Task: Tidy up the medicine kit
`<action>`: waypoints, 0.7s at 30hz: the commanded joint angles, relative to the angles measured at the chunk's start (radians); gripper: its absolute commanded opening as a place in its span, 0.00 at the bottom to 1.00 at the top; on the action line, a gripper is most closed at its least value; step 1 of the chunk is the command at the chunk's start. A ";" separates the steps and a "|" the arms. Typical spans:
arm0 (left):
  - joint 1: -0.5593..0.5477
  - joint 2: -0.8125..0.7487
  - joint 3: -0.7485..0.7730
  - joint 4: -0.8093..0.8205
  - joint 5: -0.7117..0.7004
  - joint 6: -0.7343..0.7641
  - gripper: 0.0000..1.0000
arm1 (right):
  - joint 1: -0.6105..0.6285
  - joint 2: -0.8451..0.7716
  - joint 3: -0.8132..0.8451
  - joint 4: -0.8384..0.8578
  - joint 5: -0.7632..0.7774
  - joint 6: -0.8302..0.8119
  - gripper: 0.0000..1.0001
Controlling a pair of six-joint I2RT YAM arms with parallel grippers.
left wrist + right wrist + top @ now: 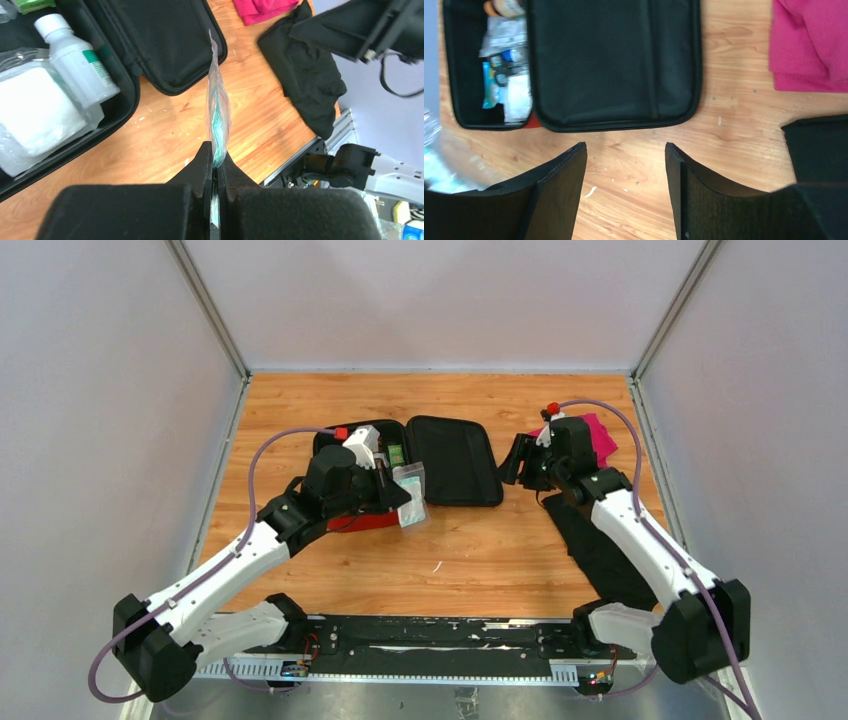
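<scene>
Left gripper (216, 156) is clamped on a clear packet (218, 112), held edge-up over the table (480, 560) beside the medicine kit (455, 460), which is laid open at centre-left. Right gripper (626, 150) is spread, nothing gripped, near the kit's lid.

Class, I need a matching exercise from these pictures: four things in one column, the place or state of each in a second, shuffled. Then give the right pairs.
Column one:
1. clear packet
2. white bottle
3. magenta cloth
4. right gripper

Column two:
A. lying inside the open medicine kit
B. jaws apart, holding nothing
C. pinched in the shut left gripper
D. near the black cloth

Pairs: 1-C, 2-A, 3-D, 4-B
</scene>
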 commanded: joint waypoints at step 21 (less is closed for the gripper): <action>0.018 -0.153 -0.070 -0.122 -0.025 0.062 0.00 | -0.264 0.709 0.206 0.200 -0.472 -0.021 0.30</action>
